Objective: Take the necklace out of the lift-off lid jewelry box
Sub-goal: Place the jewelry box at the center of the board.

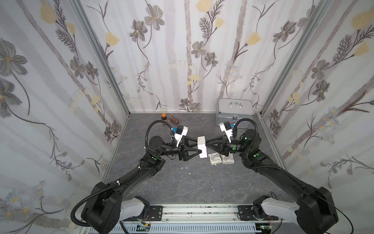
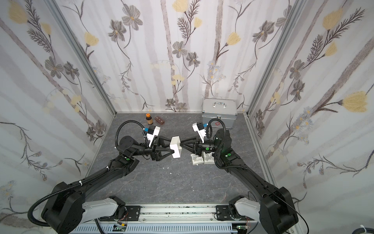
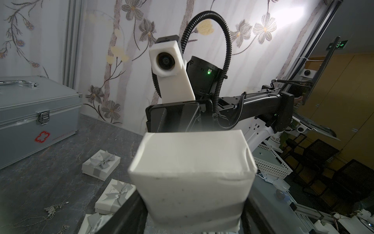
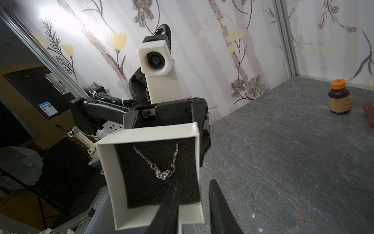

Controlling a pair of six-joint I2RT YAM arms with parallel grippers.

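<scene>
Two grippers meet in the air in front of the metal case (image 1: pixel 234 114), on the robot's side of it. There the left gripper (image 1: pixel 198 146) clamps the lidless white box (image 4: pixel 110 172) from outside, open side facing the right gripper (image 1: pixel 206 145). Inside the box the necklace (image 4: pixel 163 173) lies on a black pad (image 4: pixel 145 192). The right gripper's fingers (image 4: pixel 168 208) stand narrow, one inside the box and one outside its wall; whether they pinch that wall cannot be told.

Grey marbled tabletop (image 1: pixel 182 182); on it metal case (image 1: pixel 234 110), bottle (image 1: pixel 164 117), ribboned boxes (image 1: pixel 215 159).
</scene>
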